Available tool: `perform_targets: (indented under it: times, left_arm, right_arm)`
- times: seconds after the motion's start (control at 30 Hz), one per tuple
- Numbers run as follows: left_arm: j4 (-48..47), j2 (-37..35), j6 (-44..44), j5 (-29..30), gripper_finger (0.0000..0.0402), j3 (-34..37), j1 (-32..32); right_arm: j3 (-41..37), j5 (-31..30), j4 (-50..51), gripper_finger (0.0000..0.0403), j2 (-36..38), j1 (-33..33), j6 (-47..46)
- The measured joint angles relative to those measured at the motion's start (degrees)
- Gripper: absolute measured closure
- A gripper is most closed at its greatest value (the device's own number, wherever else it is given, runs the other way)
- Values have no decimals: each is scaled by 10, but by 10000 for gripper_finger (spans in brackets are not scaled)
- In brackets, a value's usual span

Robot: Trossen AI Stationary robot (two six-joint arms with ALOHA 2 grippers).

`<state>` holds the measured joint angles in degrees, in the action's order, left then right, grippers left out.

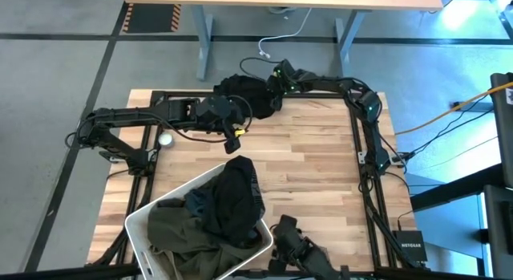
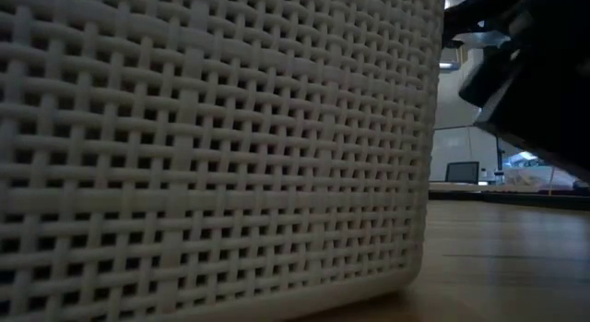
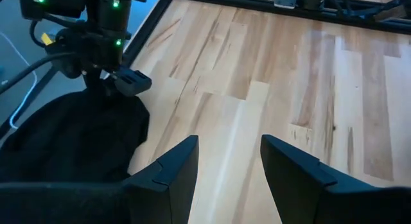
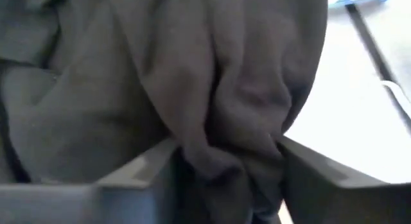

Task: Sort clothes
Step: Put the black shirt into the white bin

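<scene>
A black garment (image 1: 244,95) lies heaped at the table's far edge; it also shows in the left wrist view (image 3: 70,140). My right gripper (image 1: 272,86) reaches in from the far right and is shut on this garment (image 4: 192,70). My left gripper (image 1: 236,140) is open and empty over bare wood (image 3: 228,144), just near of the heap. An olive garment (image 1: 180,228) lies inside the white bin (image 1: 140,232). Another black garment (image 1: 236,196) lies in the bin, draped over its far rim. No pale pink garment is in view. My right gripper pinches a bunched fold of the black garment (image 4: 225,134) between its two fingers; several layers are gathered in the gap. It comes at the garment's far right side. The rest of the garment lies heaped on the table (image 3: 96,153).
The white woven bin stands at the table's near left and fills the low view (image 2: 212,147). A small round object (image 1: 165,139) lies by the left arm. Bare wood (image 1: 313,160) spreads over the middle and right. A dark frame (image 1: 357,135) runs along the right edge.
</scene>
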<state>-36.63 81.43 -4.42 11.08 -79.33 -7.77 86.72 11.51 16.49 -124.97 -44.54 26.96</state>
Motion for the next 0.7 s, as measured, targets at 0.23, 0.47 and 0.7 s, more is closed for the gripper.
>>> perform_targets:
  times: [0.23, 0.47, 0.7]
  left_arm:
    - [-2, 0, -3, 0, 238, 0, 8]
    - [0, -12, -16, 0, 238, 0, 27]
    - [-2, -38, -16, 18, 238, 0, 48]
  right_arm:
    - [1, -42, 7, 361, 5, 13, 22]
    - [-3, -60, 45, 358, 62, 10, 18]
    - [-2, -61, 65, 358, 167, 16, 18]
